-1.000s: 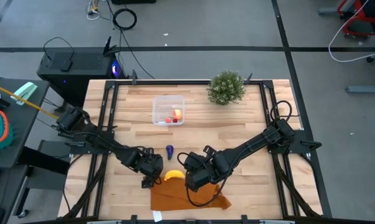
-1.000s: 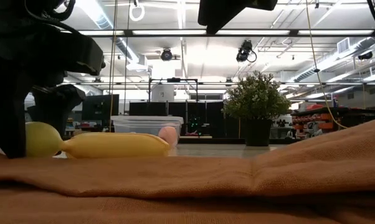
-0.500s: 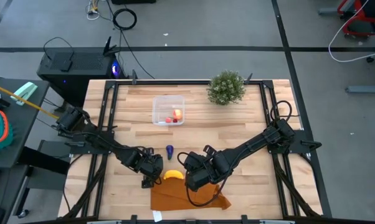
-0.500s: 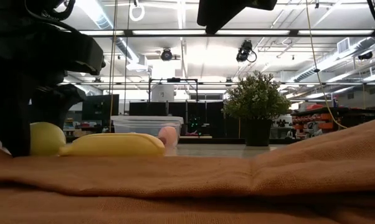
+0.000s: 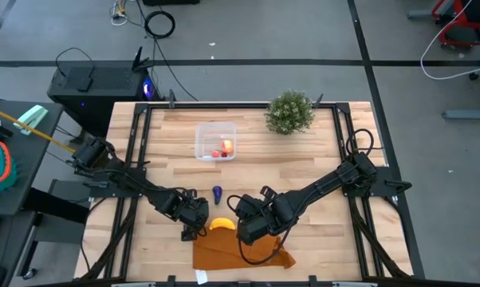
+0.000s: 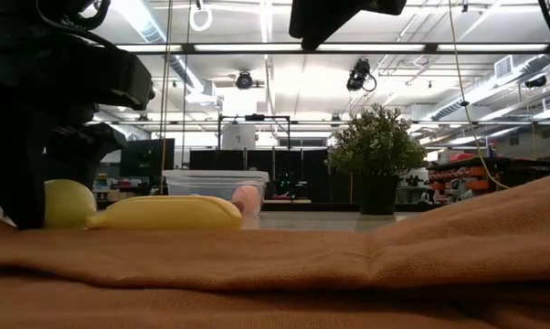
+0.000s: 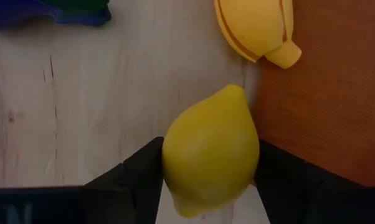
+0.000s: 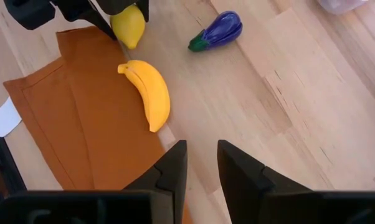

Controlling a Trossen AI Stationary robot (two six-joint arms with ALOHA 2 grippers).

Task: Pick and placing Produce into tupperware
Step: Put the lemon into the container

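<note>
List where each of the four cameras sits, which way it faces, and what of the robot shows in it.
High view: above the table, looking straight down; both arms show, with the tupperware and plant.
Low view: at table-top height, looking level across the orange cloth to the banana; dark arm parts hang from above.
Left wrist view: on the left arm, looking down past the left gripper, its fingers around the lemon.
Right wrist view: on the right arm; the right gripper hovers over the table edge of the cloth.
Shared: both wrist views show lemon, banana and cloth.
</note>
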